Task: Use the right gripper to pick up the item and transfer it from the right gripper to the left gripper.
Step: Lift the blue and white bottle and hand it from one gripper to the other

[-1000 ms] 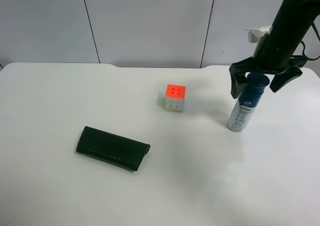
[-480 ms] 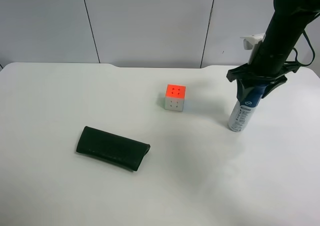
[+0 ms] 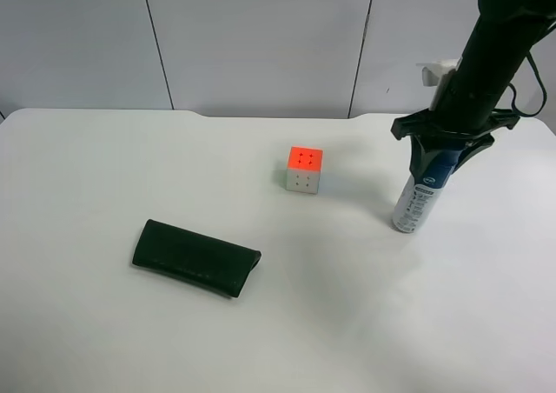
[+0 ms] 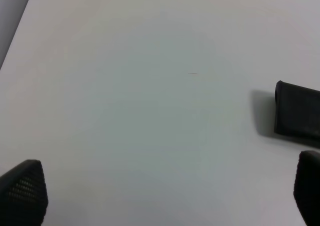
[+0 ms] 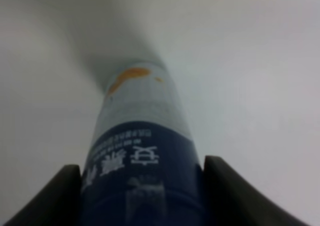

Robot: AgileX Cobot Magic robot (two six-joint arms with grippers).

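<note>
Starting nearest the overhead camera, the flat dark case (image 3: 195,258) lies on the white table (image 3: 287,349), well apart from my work; the left gripper (image 4: 165,193) hangs over the table near one end of that case (image 4: 297,111), its fingers (image 4: 22,191) spread wide with nothing between them; the overhead view does not show it. Further back sits the orange-and-white cube (image 3: 304,169), out of the lift path in my judgement. Further still, the item (image 3: 415,200) stands leaning a little, its base on or just off the surface, I cannot tell which; the right gripper (image 3: 440,154) pinches it high up, at the dark blue cap end, and the wrist view shows both fingers (image 5: 52,198) pressed against the item's (image 5: 142,151) sides. Gripping that high leaves a long body hanging below; so I judge the lift should go straight up and slowly, to avoid swing or slip; then I present the white body toward the left gripper, giving the open claw bare length to close on before I let go.
</note>
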